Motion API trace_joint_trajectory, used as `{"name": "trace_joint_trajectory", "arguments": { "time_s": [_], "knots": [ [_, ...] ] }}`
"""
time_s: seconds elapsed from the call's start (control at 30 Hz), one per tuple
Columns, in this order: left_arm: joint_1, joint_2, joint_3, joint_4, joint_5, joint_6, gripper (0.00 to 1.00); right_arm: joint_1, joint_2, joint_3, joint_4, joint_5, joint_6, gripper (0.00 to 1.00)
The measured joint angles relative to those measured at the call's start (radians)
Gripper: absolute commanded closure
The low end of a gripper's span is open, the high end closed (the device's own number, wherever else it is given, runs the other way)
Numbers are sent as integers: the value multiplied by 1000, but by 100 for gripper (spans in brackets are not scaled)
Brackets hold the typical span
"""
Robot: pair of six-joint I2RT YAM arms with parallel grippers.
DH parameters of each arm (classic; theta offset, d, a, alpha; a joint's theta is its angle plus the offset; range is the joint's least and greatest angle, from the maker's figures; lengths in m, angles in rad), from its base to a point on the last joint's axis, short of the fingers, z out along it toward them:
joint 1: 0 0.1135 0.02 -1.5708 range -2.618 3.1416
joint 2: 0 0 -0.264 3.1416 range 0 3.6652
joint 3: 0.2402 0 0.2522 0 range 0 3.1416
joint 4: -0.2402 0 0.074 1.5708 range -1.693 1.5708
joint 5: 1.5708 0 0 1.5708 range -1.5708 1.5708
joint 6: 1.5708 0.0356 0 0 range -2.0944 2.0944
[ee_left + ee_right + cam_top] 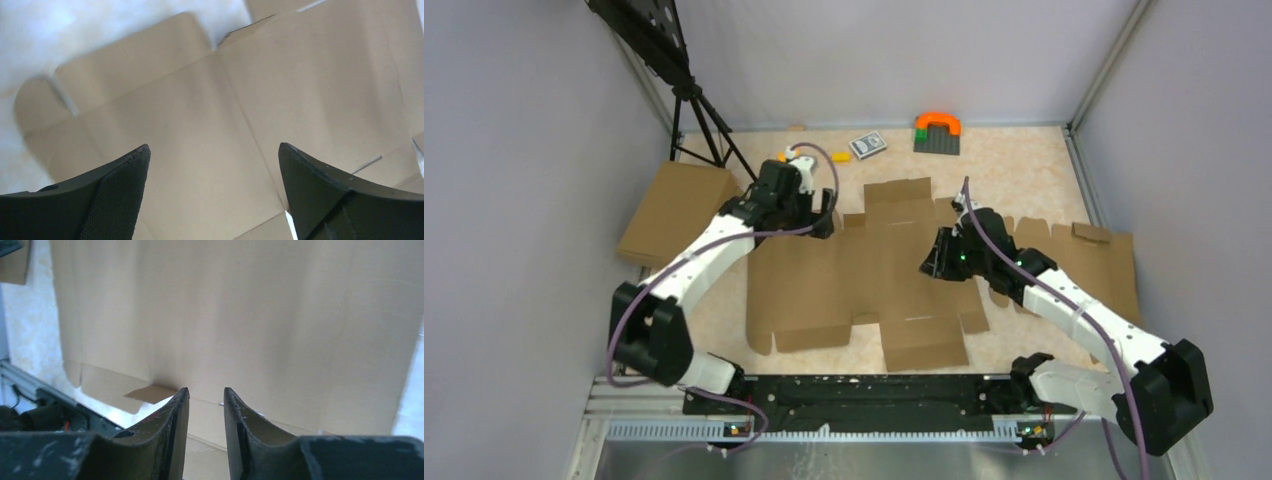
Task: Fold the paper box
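The paper box (864, 270) lies flat on the table as a wide brown die-cut sheet with flaps and slits. My left gripper (824, 222) hovers over its far left corner, jaws spread wide with nothing between them. The left wrist view looks down on the sheet (200, 100) with that gripper (214, 146) open above a crease. My right gripper (934, 262) sits over the sheet's right side. In the right wrist view its jaws (206, 389) stand a narrow gap apart, empty, well above the cardboard (240, 315).
A second cardboard blank (1094, 265) lies at the right, partly under my right arm. A flat brown box (679, 205) rests at the left by a tripod (699, 115). At the back are an orange-and-green toy (937, 130) and a card pack (867, 145).
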Motion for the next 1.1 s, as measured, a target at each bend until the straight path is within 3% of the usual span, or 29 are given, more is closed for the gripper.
{"name": "trace_joint_trajectory", "arguments": {
  "time_s": [0.07, 0.17, 0.27, 0.37, 0.43, 0.73, 0.87, 1.1],
  "knots": [
    [21, -95, -81, -5, -49, -27, 1, -21, -16, -5, -25, 25, 3, 56],
    [101, -218, -219, -7, -92, -89, 1, -66, -39, -25, -44, 50, 2, 54],
    [292, -333, -402, 14, -70, -186, 1, -91, -47, -39, -45, 54, 1, 51],
    [382, -381, -488, 16, -69, -235, 1, -93, -26, -42, -33, 53, 1, 41],
    [407, -406, -524, 8, -72, -262, 1, -93, 9, -44, -24, 53, 2, 39],
    [471, -352, -552, 36, -55, -338, 3, -93, 189, -71, 68, 25, 5, 63],
    [482, -293, -586, 65, -19, -360, 4, -95, 274, -86, 128, 9, 19, 68],
    [516, -279, -628, 154, 56, -377, 21, -104, 344, -114, 200, 6, 42, 76]
  ]
}}
